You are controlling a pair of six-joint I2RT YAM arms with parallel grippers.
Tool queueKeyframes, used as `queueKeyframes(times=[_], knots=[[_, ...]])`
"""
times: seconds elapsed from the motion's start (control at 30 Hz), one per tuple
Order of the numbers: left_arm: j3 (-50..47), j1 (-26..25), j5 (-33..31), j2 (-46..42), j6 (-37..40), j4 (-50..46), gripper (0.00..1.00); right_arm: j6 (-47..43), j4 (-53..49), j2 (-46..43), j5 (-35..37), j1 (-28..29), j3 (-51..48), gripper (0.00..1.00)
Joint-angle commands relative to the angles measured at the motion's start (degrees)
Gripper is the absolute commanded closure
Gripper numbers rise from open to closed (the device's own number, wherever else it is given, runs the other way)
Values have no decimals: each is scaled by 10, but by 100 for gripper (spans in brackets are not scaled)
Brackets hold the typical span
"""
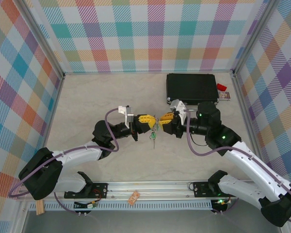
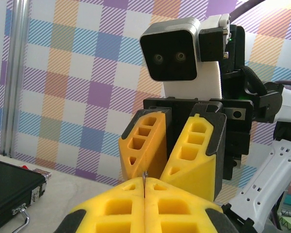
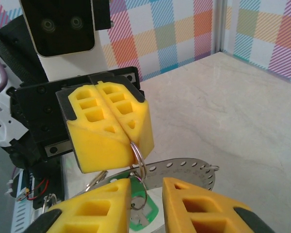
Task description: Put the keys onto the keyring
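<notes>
My left gripper [image 1: 146,120] is shut on a small wire split ring [image 3: 141,156], whose thin edge sticks up between its yellow fingertips [image 2: 144,187]. From that ring hangs a key with a green tag [image 3: 146,209], seen in the top view as a green speck [image 1: 154,136] between the two grippers. Facing it tip to tip, my right gripper [image 1: 164,119] is open, its fingers [image 3: 106,194] standing either side of the wire ring and green tag. Below them lies part of the keyring [image 3: 186,166], a flat grey band with holes. Its far side is hidden.
A black case [image 1: 191,87] lies at the back right, with a small red item [image 1: 221,87] beside it. The case's corner and latch also show low on the left [image 2: 9,187]. Plaid walls enclose the table; the arms' rail [image 1: 145,187] runs along the front.
</notes>
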Motion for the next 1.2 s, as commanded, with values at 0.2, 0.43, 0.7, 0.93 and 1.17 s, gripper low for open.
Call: queueKeyframes(times=[0.2, 0.43, 0.7, 0.93, 1.17], knots=[[4, 5, 13, -2, -8, 44, 100, 16, 22, 23, -81, -17, 34, 78], [6, 5, 10, -3, -7, 45, 100, 17, 13, 33, -99, -26, 32, 78], [9, 5, 15, 1, -12, 48, 100, 21, 20, 38, -115, -34, 24, 81], [9, 5, 17, -1, -14, 51, 100, 25, 17, 52, -120, -40, 25, 74], [10, 5, 19, 2, -15, 51, 100, 28, 29, 52, -135, -45, 24, 86]])
